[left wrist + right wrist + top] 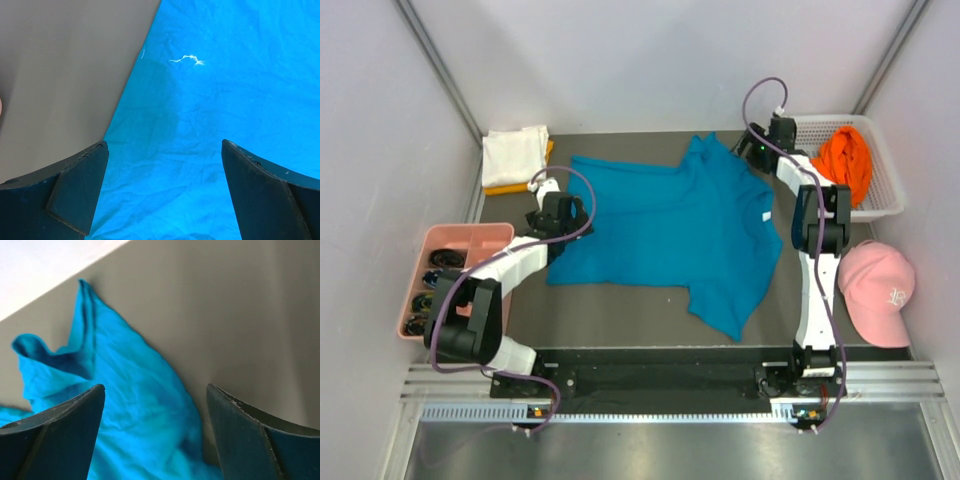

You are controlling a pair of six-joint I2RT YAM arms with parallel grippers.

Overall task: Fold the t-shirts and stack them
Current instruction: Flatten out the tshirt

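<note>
Teal-blue t-shirt [665, 230] lay spread flat across the middle of the counter [620, 315], collar toward the right edge, hem toward the left, one sleeve reaching for the far edge and the other for the near edge. And the left hand [570, 212] hovered right over the hem, on the side nearer the far edge, jaws wide apart and gripping nothing; its wrist view showed the left hand [164, 145] with one finger over bare counter and the other over blue cloth. A pale thread [187, 59] sat on the fabric just ahead of it. Over by the far edge, the right hand [760, 150] hung above the far sleeve, and up close the right hand [155, 387] stood open, with rumpled sleeve cloth below and between the fingers, nothing pinched. In the far left corner sat the white t-shirt [515, 150], folded, on top of the yellow-orange one [507, 188]. The bright orange t-shirt [845, 160] lay bunched in a white basket [892, 195] at the far right corner. A pink cap [878, 288] rested by the right edge, a pink tray [470, 235] by the left.
</note>
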